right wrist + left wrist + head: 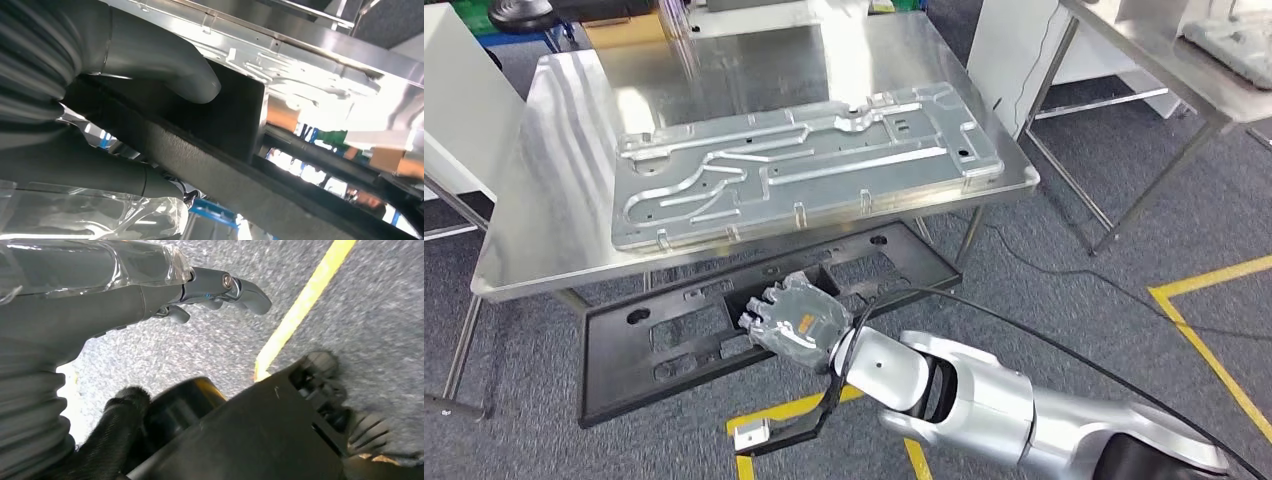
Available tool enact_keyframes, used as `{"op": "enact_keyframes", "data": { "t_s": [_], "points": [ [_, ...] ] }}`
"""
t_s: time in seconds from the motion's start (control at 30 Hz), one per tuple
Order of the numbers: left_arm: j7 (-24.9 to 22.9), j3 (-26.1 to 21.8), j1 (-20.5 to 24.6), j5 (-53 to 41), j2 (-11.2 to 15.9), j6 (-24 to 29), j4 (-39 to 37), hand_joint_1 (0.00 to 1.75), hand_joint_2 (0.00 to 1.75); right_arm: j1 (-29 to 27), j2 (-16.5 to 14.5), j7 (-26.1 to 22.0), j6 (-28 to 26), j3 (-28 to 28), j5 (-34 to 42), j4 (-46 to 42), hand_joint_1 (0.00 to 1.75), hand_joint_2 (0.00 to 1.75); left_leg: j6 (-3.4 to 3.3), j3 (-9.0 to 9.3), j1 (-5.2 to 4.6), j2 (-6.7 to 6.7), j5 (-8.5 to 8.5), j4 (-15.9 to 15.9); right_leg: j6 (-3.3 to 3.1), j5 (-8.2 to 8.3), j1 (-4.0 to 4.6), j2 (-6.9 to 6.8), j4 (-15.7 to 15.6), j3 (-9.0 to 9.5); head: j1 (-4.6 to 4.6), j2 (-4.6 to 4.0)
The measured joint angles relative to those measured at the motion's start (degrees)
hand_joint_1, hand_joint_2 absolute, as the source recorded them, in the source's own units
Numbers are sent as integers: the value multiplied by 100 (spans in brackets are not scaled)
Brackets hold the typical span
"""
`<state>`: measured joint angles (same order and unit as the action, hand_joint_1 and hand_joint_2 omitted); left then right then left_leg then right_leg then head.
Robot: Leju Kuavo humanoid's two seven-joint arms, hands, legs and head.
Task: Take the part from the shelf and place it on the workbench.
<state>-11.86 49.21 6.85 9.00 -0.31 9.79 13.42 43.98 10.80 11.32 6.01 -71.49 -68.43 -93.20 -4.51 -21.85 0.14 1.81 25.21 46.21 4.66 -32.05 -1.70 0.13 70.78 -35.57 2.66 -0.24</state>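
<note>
From the head view the right hand point(794, 322) grips the near long edge of the black part point(764, 315), a flat slotted frame held just below the front rim of the steel workbench point(554, 250), whose top is largely taken up by a big machined metal plate point(804, 160). The right wrist view adds the thumb point(165, 65) pressed on the frame's face (bench edge close behind). The left hand point(150, 295) hangs over grey carpet point(380, 305) beside a yellow floor line point(300, 305), fingers loosely extended, holding nothing.

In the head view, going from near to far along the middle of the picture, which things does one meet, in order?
Right hand gripping the black frame part → metal plate lying on the workbench → bare far part of the steel workbench.
</note>
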Motion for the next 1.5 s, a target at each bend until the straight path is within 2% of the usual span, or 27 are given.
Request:
{"op": "enact_keyframes", "data": {
  "t_s": [0.07, 0.1, 0.13, 0.2, 0.23, 0.27, 0.33, 0.4, 0.47, 0.53, 0.57, 0.6, 0.67, 0.7, 0.73, 0.8, 0.87, 0.93, 1.0, 1.03, 1.07, 1.1, 1.17, 1.23, 1.37, 1.43, 1.5],
  "points": [
    [29, 4, -48, 0, -4, -3, 0, 0, 175, -32, 27, 0, 0, -23, 1, 19, 175, 175, 10, 411, 6, 42, 100, -260, -45, -343, 20, -1, -282, -300, -15, 0],
    [34, 4, -61, 1, -6, -1, 0, 0, 175, -36, 32, 0, -1, -27, 1, 22, 175, 175, 19, 600, 6, 59, 166, -365, -84, -259, 42, -1, -586, -409, -22, 0],
    [34, 4, -75, 1, -10, 0, -1, 0, 175, -38, 40, 0, -1, -32, 0, 26, 175, 175, 34, 750, 5, 69, 256, -438, -142, 146, 76, 0, -996, -494, -26, 0],
    [35, 6, -104, 1, -22, 1, -2, 0, 175, -57, 65, -2, 0, -51, 1, 48, 175, 175, 87, 953, -23, 98, 514, -394, -267, 1440, 149, 18, -1816, -602, -27, 0],
    [34, 8, -101, -3, -31, 1, -2, 0, 175, -66, 70, -6, -2, -59, 2, 55, 175, 175, 114, 1015, -43, 102, 663, -353, -315, 1911, 178, 36, -2007, -649, -16, 0],
    [35, 9, -81, -3, -33, 3, -2, 0, 175, -65, 73, -7, -2, -58, 2, 56, 175, 175, 142, 1060, -54, 103, 771, -276, -351, 2088, 191, 50, -2026, -693, -12, 0],
    [37, 11, -9, -10, -21, 6, -2, 0, 175, -23, 52, -8, -5, -43, -6, 36, 175, 175, 182, 977, -52, 69, 818, 42, -413, 1913, 181, 65, -1819, -726, -6, 1],
    [37, 13, 24, -11, -9, 8, -2, 0, 175, 14, 35, -7, -8, -37, -29, 28, 175, 175, 237, 606, -48, -1, 860, 823, -467, 1779, 147, 73, -1775, -649, 7, 1],
    [32, 15, 20, -1, -8, 13, -2, 0, 175, 1, 44, -13, -4, -49, -51, 35, 175, 175, 297, 143, -42, -65, 1241, 1598, -481, 1669, 130, 80, -1777, -530, 25, 1],
    [21, 15, 25, 16, -8, 17, -2, 0, 175, -21, 68, -16, 2, -58, -63, 44, 175, 175, 329, -214, -33, -76, 1646, 1917, -478, 1578, 128, 80, -1776, -427, 25, 1],
    [14, 15, 31, 22, -8, 18, -2, 0, 175, -25, 75, -15, 5, -59, -70, 45, 175, 175, 331, -320, -33, -77, 1638, 1861, -476, 1543, 131, 81, -1776, -381, 24, 0],
    [4, 15, 35, 25, -9, 18, -2, 0, 175, -23, 79, -15, 10, -59, -76, 46, 175, 175, 323, -364, -35, -77, 1429, 1646, -472, 1515, 135, 83, -1777, -339, 25, 0],
    [-16, 15, 35, 25, -9, 18, -2, 0, 175, -17, 80, -15, 19, -59, -90, 46, 175, 175, 268, -345, -46, -84, 704, 971, -463, 1487, 142, 86, -1785, -279, 23, 0],
    [-24, 15, 36, 22, -10, 18, -2, 0, 175, -14, 80, -15, 22, -59, -96, 46, 175, 175, 237, -325, -58, -90, 433, 669, -449, 1488, 137, 85, -1796, -263, 20, 0],
    [-28, 15, 38, 18, -10, 18, -2, 0, 175, -8, 80, -16, 27, -59, -104, 46, 175, 175, 200, -320, -85, -93, 280, 490, -426, 1501, 125, 83, -1814, -257, 19, 1],
    [-28, 15, 51, 7, -10, 18, -2, 0, 175, 3, 75, -21, 38, -59, -116, 45, 175, 175, 134, -328, -139, -86, 228, 388, -352, 1537, 96, 80, -1853, -244, 20, 1],
    [-26, 18, 65, -8, -12, 18, -2, 0, 175, 28, 65, -31, 49, -57, -127, 44, 175, 175, 73, -269, -120, -83, 152, 329, -282, 1513, 99, 68, -1825, -253, 22, 0],
    [-23, 26, 70, -28, -15, 18, -2, 0, 175, 74, 61, -39, 68, -56, -139, 43, 175, 175, 37, -191, -79, -102, 88, 272, -232, 1266, 110, 51, -1387, -435, 13, 0],
    [-21, 39, 68, -38, -15, 15, -2, 0, 175, 99, 64, -42, 99, -60, -149, 43, 175, 175, 17, -173, -78, -123, 90, 284, -194, 902, 103, 43, -536, -808, 4, 0],
    [-21, 45, 67, -38, -15, 14, -2, 0, 175, 98, 68, -43, 112, -64, -153, 44, 175, 175, 18, -168, -78, -127, 99, 295, -179, 805, 96, 39, -200, -959, 3, 0],
    [-20, 51, 67, -38, -15, 14, -2, 0, 175, 98, 72, -43, 120, -70, -153, 45, 175, 175, 21, -161, -77, -129, 117, 308, -166, 803, 92, 35, -75, -1006, 3, 0],
    [-18, 57, 67, -38, -15, 14, -2, 0, 175, 100, 74, -44, 123, -76, -154, 45, 175, 175, 31, -149, -74, -128, 142, 325, -155, 887, 86, 29, -170, -939, 3, 0],
    [-10, 77, 69, -50, -14, 14, -2, 0, 175, 120, 76, -45, 129, -86, -159, 45, 175, 175, 72, -113, -68, -123, 238, 386, -134, 1164, 67, 12, -918, -488, 3, 0],
    [-4, 96, 76, -61, -9, 14, -2, 0, 175, 154, 69, -47, 144, -98, -167, 44, 175, 175, 131, -117, -85, -122, 368, 470, -174, 1231, 64, 14, -1494, -132, 4, 0],
    [1, 104, 89, -62, 3, 7, -2, 0, 175, 178, 66, -45, 160, -105, -173, 40, 175, 175, 232, -121, -91, -130, 533, 553, -347, 1060, 86, 34, -1535, -69, 15, 1],
    [10, 106, 99, -61, 10, 6, -2, 0, 175, 188, 58, -44, 160, -104, -176, 39, 175, 175, 301, -347, -63, -134, 743, 1023, -405, 1004, 70, 35, -1541, -19, 23, 1],
    [27, 104, 119, -56, 11, 7, -2, 0, 175, 184, 58, -44, 160, -105, -179, 40, 175, 175, 358, -895, -41, -135, 1053, 1948, -428, 938, 71, 31, -1541, 36, 30, 0]
  ]
}}
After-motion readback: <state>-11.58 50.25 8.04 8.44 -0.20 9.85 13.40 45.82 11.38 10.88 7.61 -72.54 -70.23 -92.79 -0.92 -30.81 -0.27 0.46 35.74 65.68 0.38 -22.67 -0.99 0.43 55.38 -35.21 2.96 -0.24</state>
